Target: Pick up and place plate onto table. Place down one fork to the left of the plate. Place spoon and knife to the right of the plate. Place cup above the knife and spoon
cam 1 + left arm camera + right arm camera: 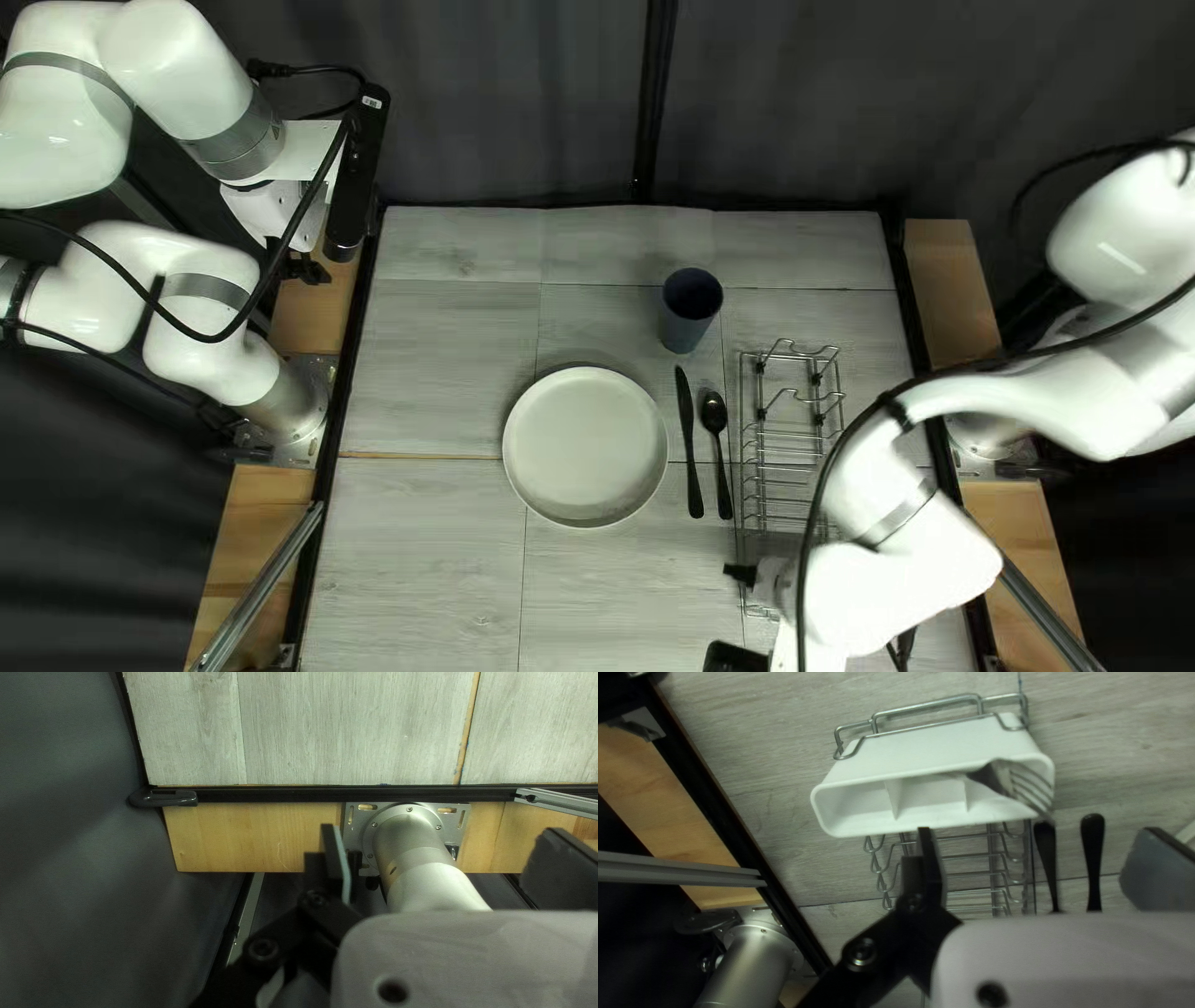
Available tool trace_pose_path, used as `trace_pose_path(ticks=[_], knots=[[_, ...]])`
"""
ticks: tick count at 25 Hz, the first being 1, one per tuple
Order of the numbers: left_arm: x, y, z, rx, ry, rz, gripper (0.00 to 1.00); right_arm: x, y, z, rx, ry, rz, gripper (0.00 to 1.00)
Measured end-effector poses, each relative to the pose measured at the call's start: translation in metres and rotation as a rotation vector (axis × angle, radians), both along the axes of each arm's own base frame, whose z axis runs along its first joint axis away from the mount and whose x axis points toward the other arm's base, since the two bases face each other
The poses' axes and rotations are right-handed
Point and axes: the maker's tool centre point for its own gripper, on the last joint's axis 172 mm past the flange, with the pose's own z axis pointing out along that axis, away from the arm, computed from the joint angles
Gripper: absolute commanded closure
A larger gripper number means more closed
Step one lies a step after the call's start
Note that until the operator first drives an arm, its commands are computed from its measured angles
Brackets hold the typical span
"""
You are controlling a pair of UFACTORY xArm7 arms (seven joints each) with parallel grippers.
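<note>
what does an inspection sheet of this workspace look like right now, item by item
surface: table, pale wood-look boards with visible seams
plate: flat on the table
knife, spoon: side by side to the right of the plate, knife nearer it
cup: upright, above the knife and spoon
fork: tines up in the white holder, not yet placed
clutter: wire rack, carrying the holder
left gripper: open, nothing held
right gripper: open by the holder, nothing held
cables: black, looping along both arms
surroundings: dark curtain behind the far edge; people, nothing seen
</note>
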Motion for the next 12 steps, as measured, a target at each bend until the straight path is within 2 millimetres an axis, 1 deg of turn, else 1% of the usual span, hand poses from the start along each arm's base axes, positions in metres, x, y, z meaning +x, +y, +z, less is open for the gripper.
trace_pose_path(ticks=[8,10,12], knots=[[0.000,0.000,0.000,0.000,0.000,0.000,0.00,0.005,-0.002,-0.001,-0.013,0.005,0.044,1.00],[0.000,0.000,0.000,0.000,0.000,0.000,0.00,0.005,-0.002,0.003,-0.017,0.003,0.051,1.00],[0.000,0.000,0.000,0.000,0.000,0.000,0.00,0.005,-0.002,0.013,-0.025,-0.003,0.055,1.00]])
